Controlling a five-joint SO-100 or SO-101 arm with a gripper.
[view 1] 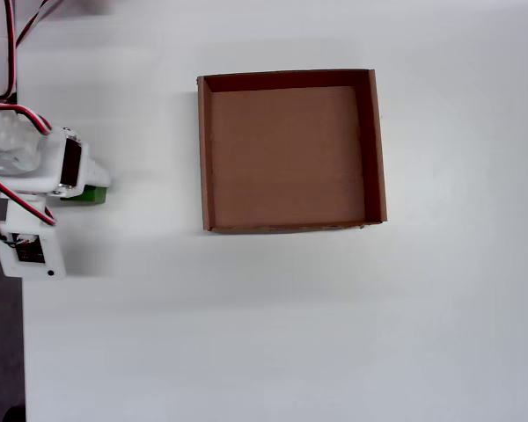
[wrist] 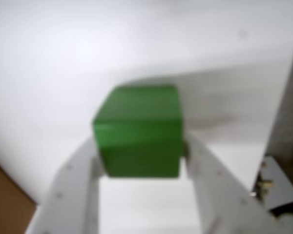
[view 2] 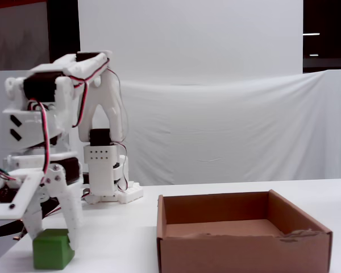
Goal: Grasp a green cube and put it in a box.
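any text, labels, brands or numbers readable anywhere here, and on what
None can be read in any view.
The cube has plain green faces.
The box is plain brown cardboard, with no print showing.
The arm's white parts show no legible marking; the wrist view is blurred.

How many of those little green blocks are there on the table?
1. The only green cube sits on the white table, left of the box in the overhead view, between the gripper fingers. The box is empty; the arm could hide another.

White plastic arm [view 2: 96, 114], red/black/white cables, blk servos.
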